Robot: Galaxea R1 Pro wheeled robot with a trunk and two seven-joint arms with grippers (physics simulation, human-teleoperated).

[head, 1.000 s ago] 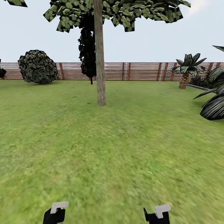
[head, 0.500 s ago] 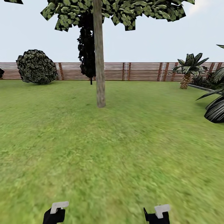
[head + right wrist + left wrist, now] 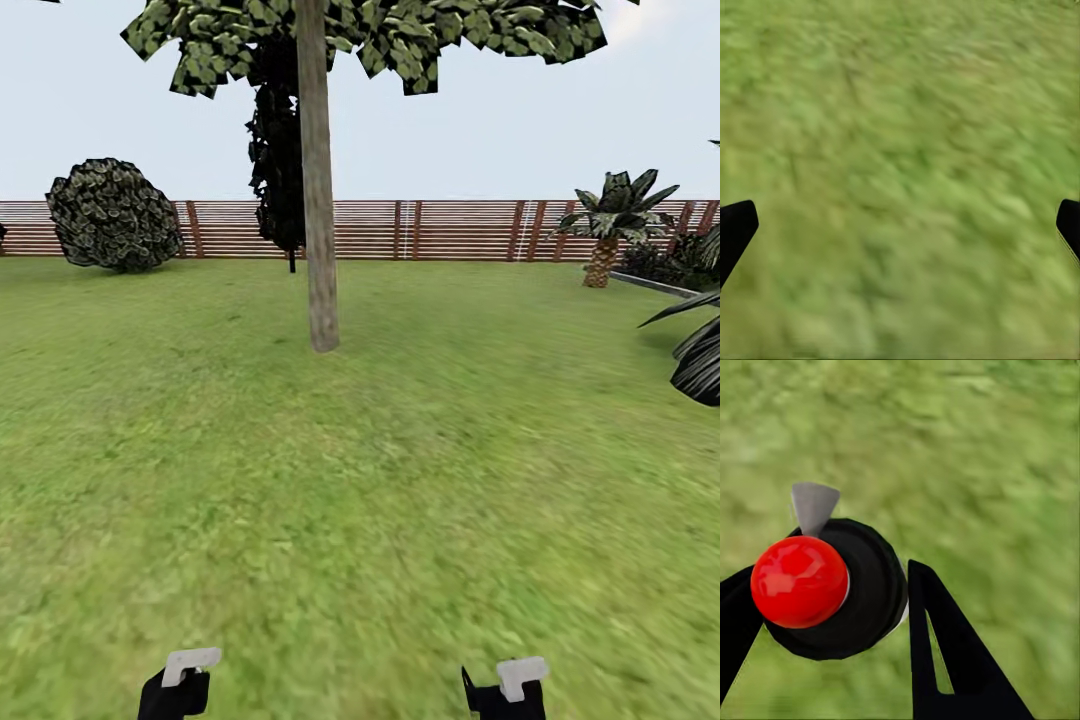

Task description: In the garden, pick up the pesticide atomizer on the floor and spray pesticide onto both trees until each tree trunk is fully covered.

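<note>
— What is nearest?
— The left gripper point(image 3: 825, 607) grasps the atomizer point(image 3: 832, 589), red top up; the right gripper point(image 3: 900, 232) is spread, empty.
— And ahead?
— The tree trunk point(image 3: 318, 200) at twelve o'clock looks slightly nearer than a second ago. The robot approaches; no pesticide is sprayed yet.

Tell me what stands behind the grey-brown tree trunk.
Behind the straight grey-brown tree trunk stand a dark narrow cypress-like tree and the reddish-brown slatted wooden fence. The trunk covers part of both.
</note>
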